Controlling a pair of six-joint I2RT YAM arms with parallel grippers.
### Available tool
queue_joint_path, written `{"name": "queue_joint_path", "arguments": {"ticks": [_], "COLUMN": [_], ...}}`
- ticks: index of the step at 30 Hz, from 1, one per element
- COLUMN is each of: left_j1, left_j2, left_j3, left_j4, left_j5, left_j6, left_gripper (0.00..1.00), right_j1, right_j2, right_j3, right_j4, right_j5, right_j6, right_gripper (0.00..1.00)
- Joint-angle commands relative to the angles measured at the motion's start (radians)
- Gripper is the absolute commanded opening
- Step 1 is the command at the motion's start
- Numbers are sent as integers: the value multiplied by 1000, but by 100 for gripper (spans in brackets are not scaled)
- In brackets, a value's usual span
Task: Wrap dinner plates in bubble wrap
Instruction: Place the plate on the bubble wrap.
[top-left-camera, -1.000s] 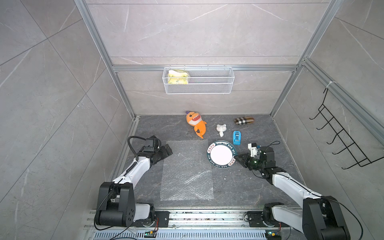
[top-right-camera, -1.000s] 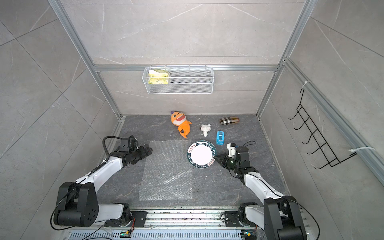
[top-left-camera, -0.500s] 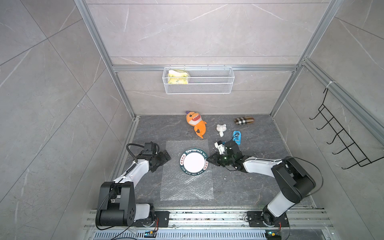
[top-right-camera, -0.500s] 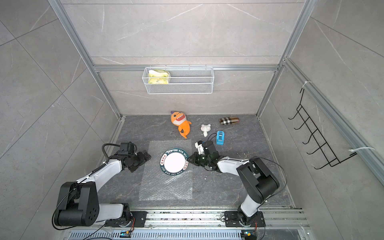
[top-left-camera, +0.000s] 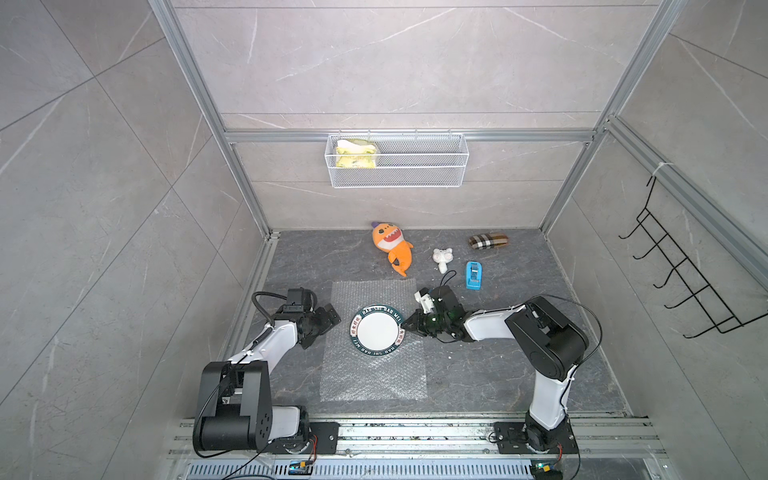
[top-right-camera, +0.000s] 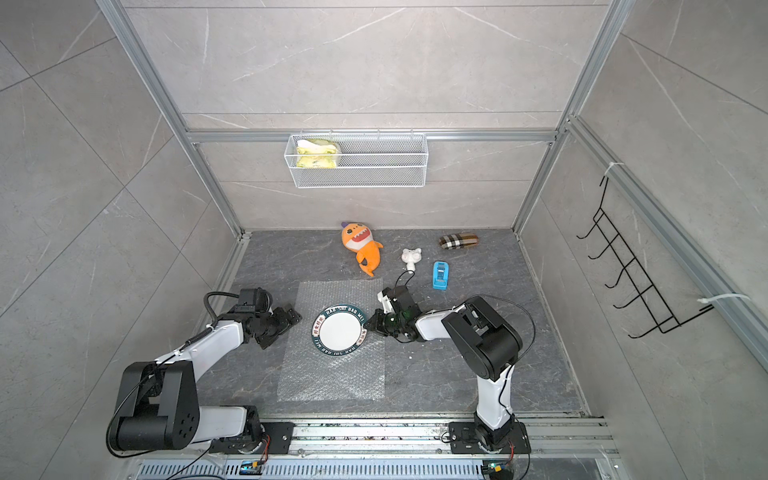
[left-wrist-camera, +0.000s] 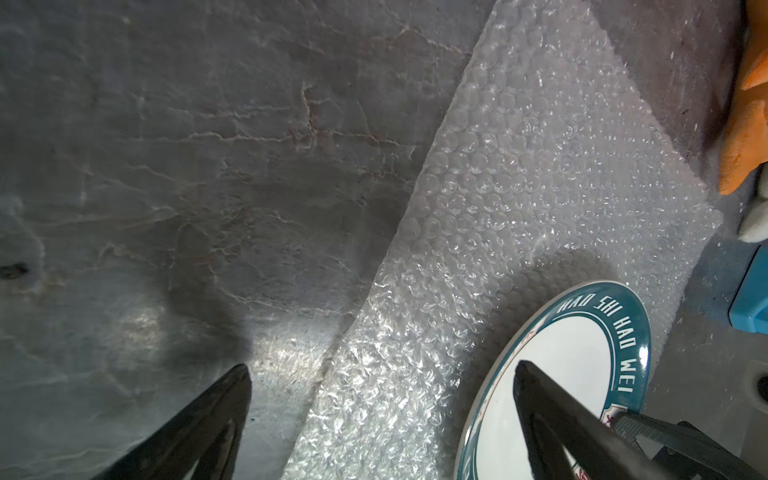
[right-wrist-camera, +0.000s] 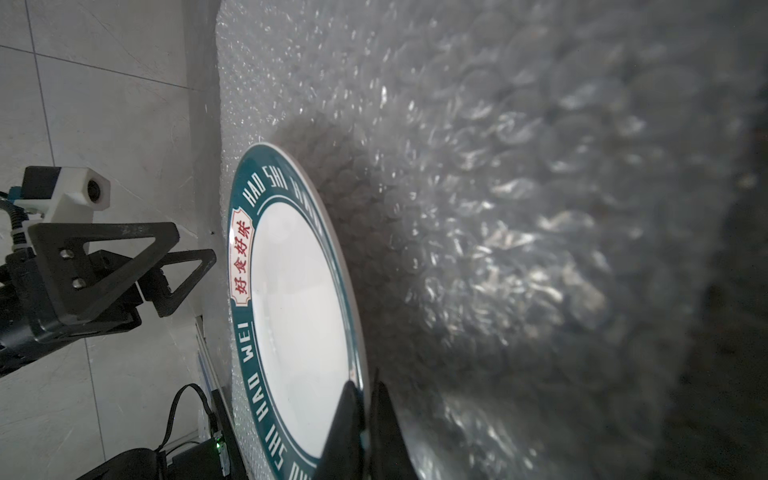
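Near edge: clear, shiny rectangular bubble wrap sheet (top-left-camera: 374, 376) lies flat on the dark stone floor between the two arm bases.

Mid-sheet, toward the far half: round dinner plate, white centre, dark green rim with white lettering (top-left-camera: 377, 331), sits face up on the sheet. Whether it rests fully flat or is a little raised at the held edge cannot be told.

Right gripper (right-wrist-camera: 365, 399): jaws pinched thin on the plate's right rim.

Left gripper (top-left-camera: 328, 318): jaws spread wide, holding nothing, at the sheet's left edge just beside the plate.

Beyond the sheet: orange plush shark (top-left-camera: 390, 247), small white figurine (top-left-camera: 441, 257), blue plastic tape dispenser (top-left-camera: 473, 275), brown checked case (top-left-camera: 488, 241). On the back wall: white wire basket (top-left-camera: 397, 183).

Risks, as judged:
- The glazed rim is slick and the pinch narrow, so a release with the plate tilted could let it drop or skid off centre.
- The sheet is light, so a jaw dragging across it on withdrawal could bunch it or shift the plate.
- The left jaws stand close to the rim, so grabbing the sheet edge could nudge the plate.

Change over the last second: the plate was on bare floor right of the sheet with the right gripper already pinching its rim, and is now carried onto the sheet. The left gripper has shifted from the sheet's far-left corner down along the left edge.
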Motion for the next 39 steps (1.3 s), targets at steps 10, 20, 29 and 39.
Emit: {"name": "queue_joint_path", "arguments": {"ticks": [10, 20, 29, 39], "left_j1": [5, 4, -8, -109], "left_j2": [4, 30, 0, -159], "left_j3": [-18, -30, -69, -52], "left_j4": [48, 105, 91, -299], "left_j5": [49, 120, 214, 171], "left_j6": [-21, -44, -54, -62], "left_gripper": [99, 98, 96, 90], "right_j1": [3, -40, -77, -65], "right_j2": [-44, -102, -210, -391], "right_j3": [-20, -84, -104, -61], "right_j4": [-249, -337, -387, -462], "right_j5": [149, 244, 247, 241], "right_j6": [-89, -95, -145, -148], "right_gripper": [100, 100, 100, 100]}}
